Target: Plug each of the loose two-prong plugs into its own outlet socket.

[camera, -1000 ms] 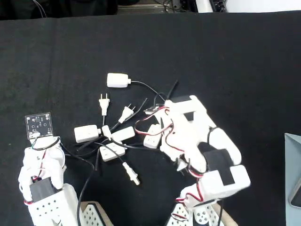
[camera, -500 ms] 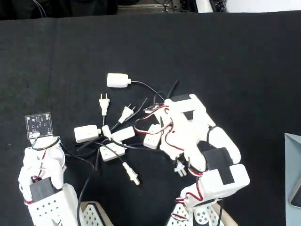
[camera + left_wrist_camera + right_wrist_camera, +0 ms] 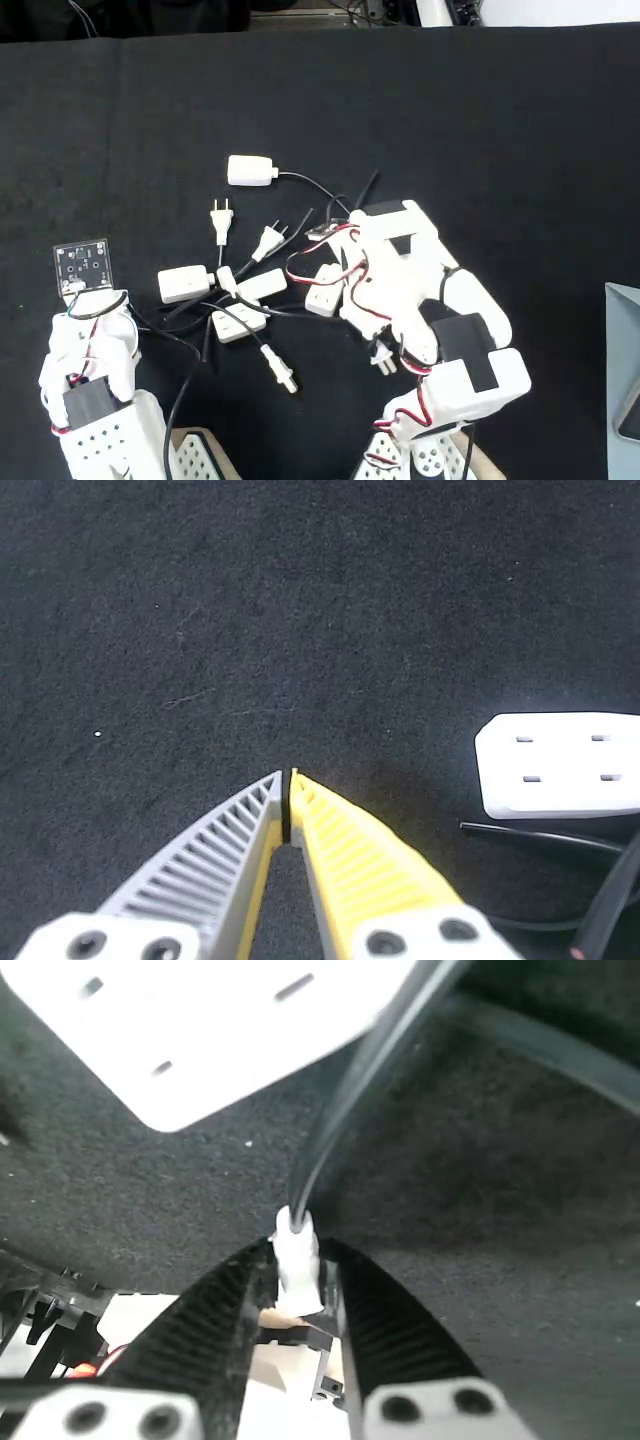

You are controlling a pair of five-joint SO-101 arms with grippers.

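While your right pincer [image 3: 297,1252] pinches a plug [image 3: 298,1278], left pincer [image 3: 287,780] sits pressed together, socket [image 3: 560,765] just beside it.

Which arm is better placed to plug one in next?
Right, probably. The right gripper holds a plug between its fingers, with an outlet socket close ahead. The left gripper is shut on nothing, over bare table.
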